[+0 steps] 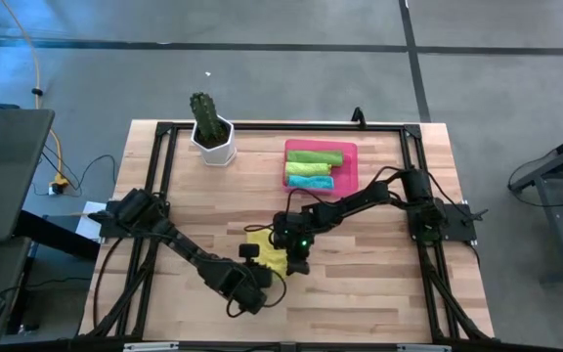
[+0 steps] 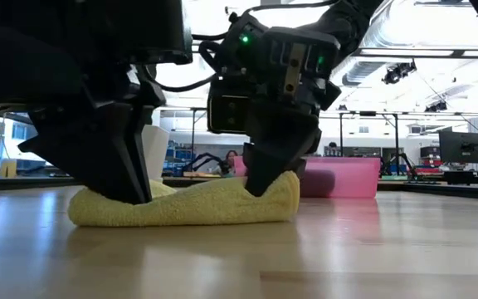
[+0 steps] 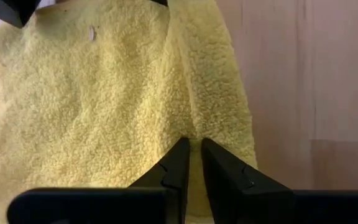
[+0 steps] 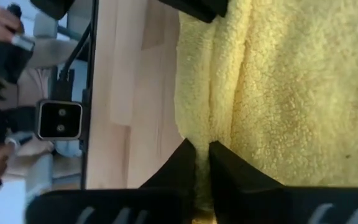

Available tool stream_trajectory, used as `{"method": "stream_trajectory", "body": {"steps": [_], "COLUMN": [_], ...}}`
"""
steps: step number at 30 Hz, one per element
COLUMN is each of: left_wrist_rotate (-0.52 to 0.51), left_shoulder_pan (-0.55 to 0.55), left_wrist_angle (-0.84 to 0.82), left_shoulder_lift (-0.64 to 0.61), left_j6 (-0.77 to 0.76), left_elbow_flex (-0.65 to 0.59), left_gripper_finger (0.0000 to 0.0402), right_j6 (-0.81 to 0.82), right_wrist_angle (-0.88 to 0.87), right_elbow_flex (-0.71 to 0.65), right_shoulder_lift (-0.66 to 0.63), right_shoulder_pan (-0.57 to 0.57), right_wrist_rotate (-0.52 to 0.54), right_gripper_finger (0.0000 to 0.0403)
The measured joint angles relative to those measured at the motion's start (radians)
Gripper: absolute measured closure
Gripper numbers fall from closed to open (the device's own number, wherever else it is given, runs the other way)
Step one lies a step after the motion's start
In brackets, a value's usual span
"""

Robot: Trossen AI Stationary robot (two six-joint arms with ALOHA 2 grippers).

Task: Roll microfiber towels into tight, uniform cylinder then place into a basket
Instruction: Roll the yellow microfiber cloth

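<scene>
- Yellow towel [image 2: 185, 203] lies folded flat on table centre, near side of the pink basket [image 1: 349, 166], well apart from it; not yet a cylinder.
- Basket already has 2 green rolls + 1 teal roll [image 1: 310, 180].
- Left gripper [image 3: 191, 163] nearly closed, pinching towel's edge at one end.
- Right gripper [image 4: 201, 163] closed, pinching the other end.
- To do well, imo: keep both ends level, turn the edge over evenly w/ tension so the roll stays tight, no cone.

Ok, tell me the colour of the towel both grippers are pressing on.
Yellow towel; the low view shows it best.
</scene>
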Motion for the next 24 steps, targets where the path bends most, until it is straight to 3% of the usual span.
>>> {"method": "stream_trajectory", "body": {"steps": [5, 10, 15, 20, 24], "left_wrist_rotate": [0.005, 0.024, 0.031, 0.051, 0.073], "left_shoulder_pan": [0.002, 0.002, 0.002, 0.002, 0.003], "left_wrist_angle": [0.002, 0.001, 0.019, 0.044, 0.045], "left_shoulder_lift": [0.0, 0.0, 0.0, 0.001, 0.002], "left_j6": [-0.037, -0.091, -0.218, -0.304, -0.31], "left_elbow_flex": [-0.009, -0.01, -0.013, -0.013, -0.013], "left_gripper_finger": [0.0362, 0.0362, 0.0362, 0.0362, 0.0362], "right_j6": [-0.086, -0.222, -0.355, -0.482, -0.502], "right_wrist_angle": [-0.024, -0.189, -0.271, -0.35, -0.388], "right_elbow_flex": [0.0, 0.0, 0.0, 0.0, 0.0], "right_shoulder_lift": [-0.006, -0.068, -0.134, -0.193, -0.234], "right_shoulder_pan": [-0.001, -0.019, -0.003, 0.086, 0.179], "right_wrist_rotate": [0.001, -0.002, 0.024, 0.232, 0.469], "right_gripper_finger": [0.0336, 0.0272, 0.0249, 0.0247, 0.0247]}}
